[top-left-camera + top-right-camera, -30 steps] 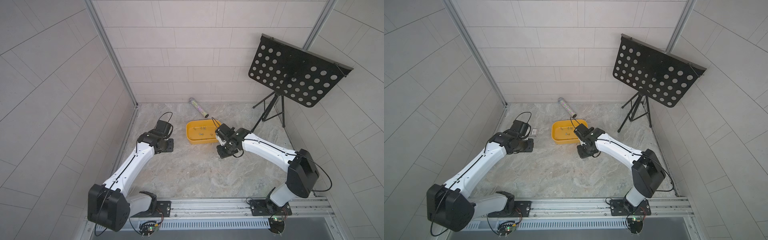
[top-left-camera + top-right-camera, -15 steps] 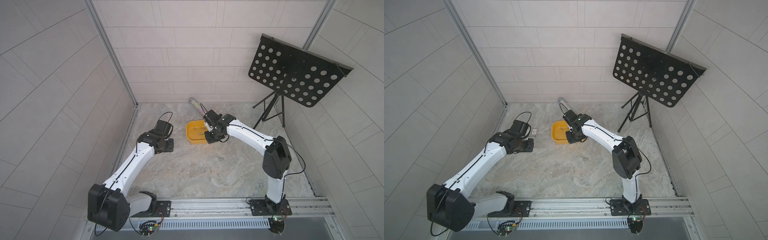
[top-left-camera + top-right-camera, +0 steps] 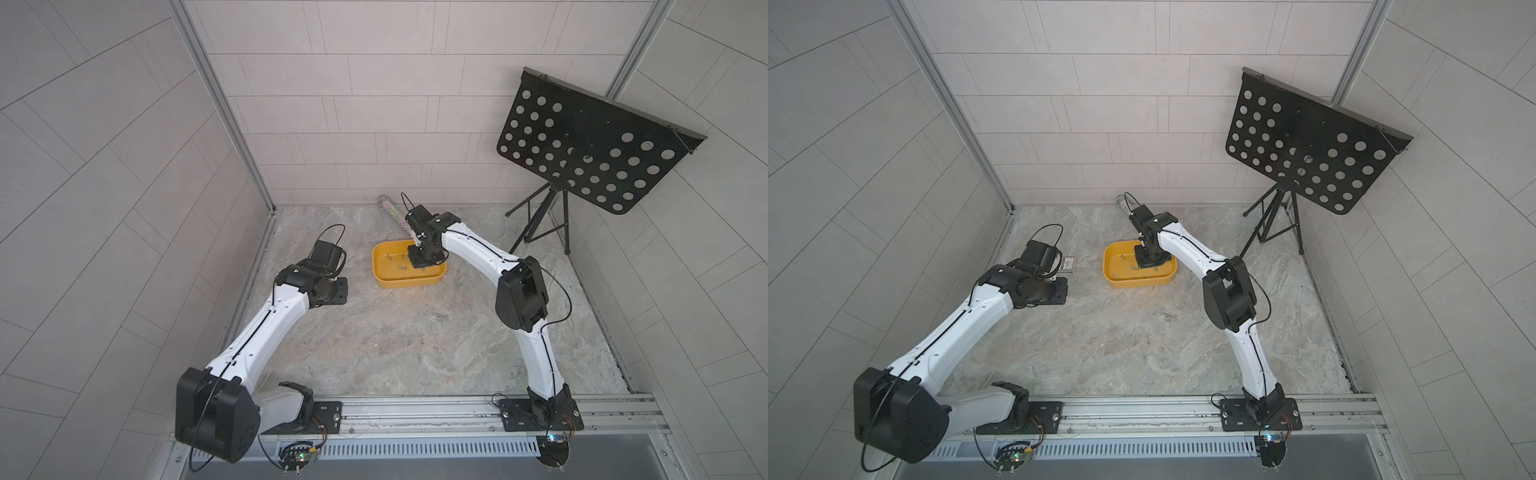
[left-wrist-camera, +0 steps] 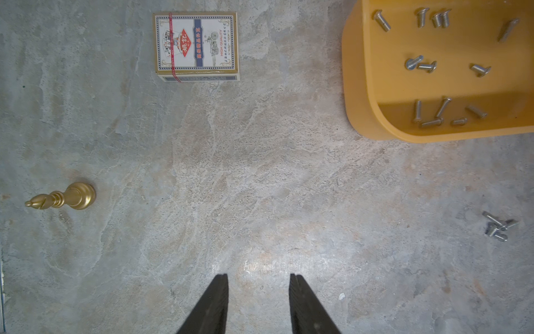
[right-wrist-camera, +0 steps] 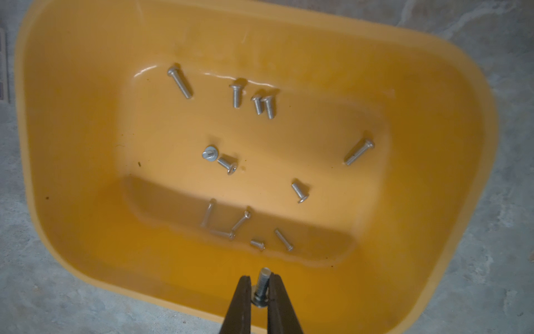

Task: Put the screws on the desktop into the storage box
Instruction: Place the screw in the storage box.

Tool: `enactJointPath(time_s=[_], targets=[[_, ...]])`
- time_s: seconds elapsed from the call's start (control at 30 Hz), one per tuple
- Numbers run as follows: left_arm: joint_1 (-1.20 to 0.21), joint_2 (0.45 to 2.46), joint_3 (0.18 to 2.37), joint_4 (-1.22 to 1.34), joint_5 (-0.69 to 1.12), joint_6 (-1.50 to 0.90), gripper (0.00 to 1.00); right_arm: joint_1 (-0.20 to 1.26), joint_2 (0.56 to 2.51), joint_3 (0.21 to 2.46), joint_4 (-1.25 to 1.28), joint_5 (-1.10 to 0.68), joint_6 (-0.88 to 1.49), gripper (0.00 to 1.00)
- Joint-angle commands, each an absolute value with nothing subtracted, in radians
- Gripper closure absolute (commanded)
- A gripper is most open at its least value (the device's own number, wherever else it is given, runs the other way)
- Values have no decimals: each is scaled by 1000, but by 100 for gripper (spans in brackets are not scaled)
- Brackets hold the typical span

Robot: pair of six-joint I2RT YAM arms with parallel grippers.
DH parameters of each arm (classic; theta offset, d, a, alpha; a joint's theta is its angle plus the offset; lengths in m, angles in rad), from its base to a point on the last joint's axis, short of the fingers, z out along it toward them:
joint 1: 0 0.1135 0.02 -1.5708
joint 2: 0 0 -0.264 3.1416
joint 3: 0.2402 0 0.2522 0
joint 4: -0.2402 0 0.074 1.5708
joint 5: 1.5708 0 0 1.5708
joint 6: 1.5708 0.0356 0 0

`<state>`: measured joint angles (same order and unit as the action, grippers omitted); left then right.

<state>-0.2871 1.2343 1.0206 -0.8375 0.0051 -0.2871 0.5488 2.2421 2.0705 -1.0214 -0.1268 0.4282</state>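
Bottom centre: right gripper (image 5: 260,277) clamped on one screw (image 5: 261,292) above the storage box (image 5: 86,245). Left gripper (image 4: 258,279) spread, empty, over desktop (image 4: 260,173); loose screws (image 4: 497,228) at lower right.

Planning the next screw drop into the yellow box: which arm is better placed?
Right. The right pincer is shut on a screw over the storage box; the left pincer hangs open and empty over the desktop.
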Motion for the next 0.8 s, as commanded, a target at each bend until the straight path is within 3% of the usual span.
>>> enactJointPath(time_s=[0.0, 0.6, 0.77], targets=[[-280, 1236, 1011, -835, 12, -274, 57, 536, 2289, 2144, -1086, -109, 423, 90], [-278, 1222, 1011, -836, 13, -272, 57, 507, 2510, 2401, -1190, -69, 420, 89], [-278, 1222, 1010, -833, 21, -272, 57, 507, 2504, 2400, -1199, -78, 418, 79]])
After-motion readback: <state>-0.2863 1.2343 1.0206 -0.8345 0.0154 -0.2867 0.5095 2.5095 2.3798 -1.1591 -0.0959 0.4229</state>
